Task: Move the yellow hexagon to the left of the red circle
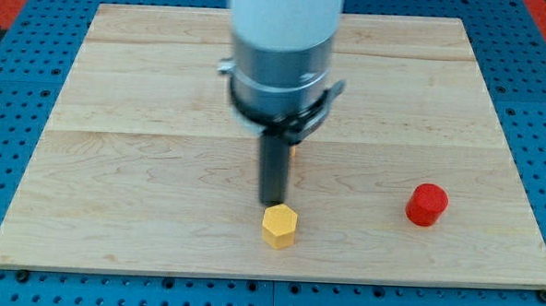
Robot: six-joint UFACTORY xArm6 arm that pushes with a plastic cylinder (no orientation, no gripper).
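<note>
Centrally, my tip (pixel 273 203) just behind the yellow hexagon block (pixel 279 226), no pincer fitted, red circular block (pixel 427 204) well right, pale wooden board (pixel 115 165).

Arm (pixel 282 43) cut off at top

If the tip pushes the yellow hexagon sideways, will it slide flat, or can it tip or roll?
The yellow hexagon looks squat and lies on a flat face, so it probably slides and will not tip or roll. The board looks smooth, so little drag. My tip is just above it in the view; an off-centre push may turn it.
</note>
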